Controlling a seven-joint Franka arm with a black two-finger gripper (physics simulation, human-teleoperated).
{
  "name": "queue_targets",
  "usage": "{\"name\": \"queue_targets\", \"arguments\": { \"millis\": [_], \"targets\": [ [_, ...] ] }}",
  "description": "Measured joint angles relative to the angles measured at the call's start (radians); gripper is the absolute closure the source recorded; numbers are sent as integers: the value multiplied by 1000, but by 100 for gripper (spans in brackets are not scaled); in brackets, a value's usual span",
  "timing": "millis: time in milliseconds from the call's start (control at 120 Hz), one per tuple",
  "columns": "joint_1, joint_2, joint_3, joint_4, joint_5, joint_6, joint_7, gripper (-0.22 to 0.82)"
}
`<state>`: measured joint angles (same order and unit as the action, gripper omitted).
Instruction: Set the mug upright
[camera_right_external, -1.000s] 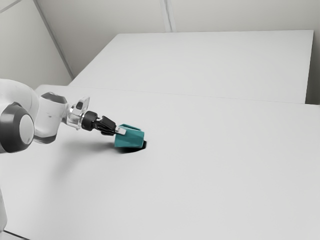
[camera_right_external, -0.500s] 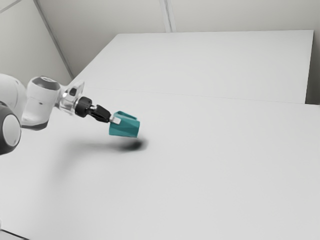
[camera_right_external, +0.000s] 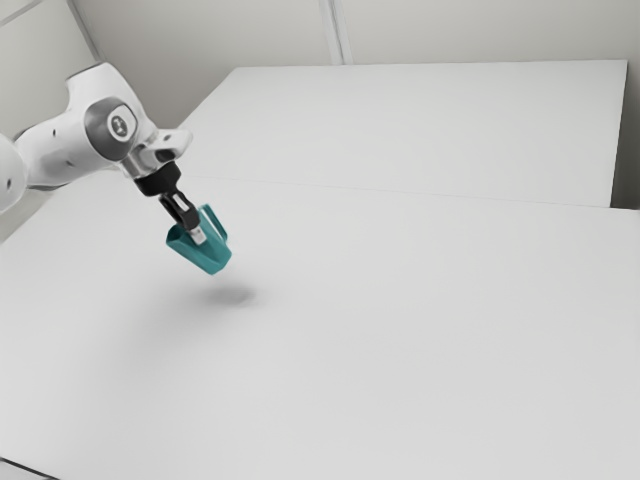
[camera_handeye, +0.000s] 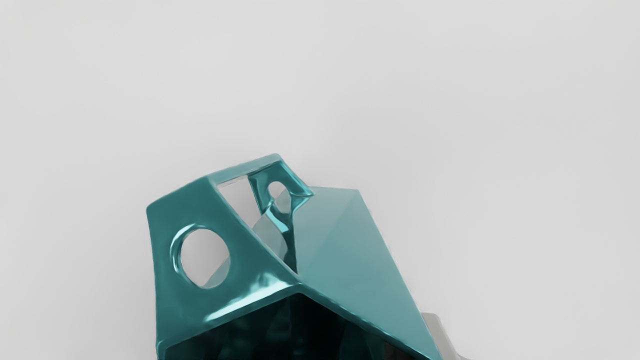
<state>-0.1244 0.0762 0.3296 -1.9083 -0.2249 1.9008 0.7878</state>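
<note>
Pinched in the hand (camera_right_external: 197, 236), the teal mug (camera_right_external: 209, 255) hangs tilted above the table (camera_right_external: 400, 330), towards its edge at the exterior view's left. Grasping seems done; righting, lowering and release remain.

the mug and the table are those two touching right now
Apart: in the exterior view the mug hangs tilted above the table, with its shadow lying separate beneath it.

Arm (camera_right_external: 68, 148) bent, in from exterior view's left; pincer (camera_right_external: 196, 235) aloft, tipped steeply down, seemingly clamped tight.
</note>
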Motion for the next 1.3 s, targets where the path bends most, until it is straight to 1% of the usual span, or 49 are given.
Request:
{"name": "queue_targets", "arguments": {
  "millis": [117, 267, 467, 592, 733, 842, 1300],
  "targets": [
    [19, -40, -44, -79, 122, 62, -129, 78],
    [28, -42, -106, -102, 226, 112, -292, 78],
    [-44, -37, -150, -108, 298, 119, -488, 78],
    [-78, -10, -158, -110, 317, 114, -593, 78],
    [-43, 8, -171, -116, 327, 112, -693, 78],
    [-36, 26, -172, -116, 331, 112, -755, 78],
    [-37, 77, -173, -117, 331, 127, -926, 78]
  ]
}}
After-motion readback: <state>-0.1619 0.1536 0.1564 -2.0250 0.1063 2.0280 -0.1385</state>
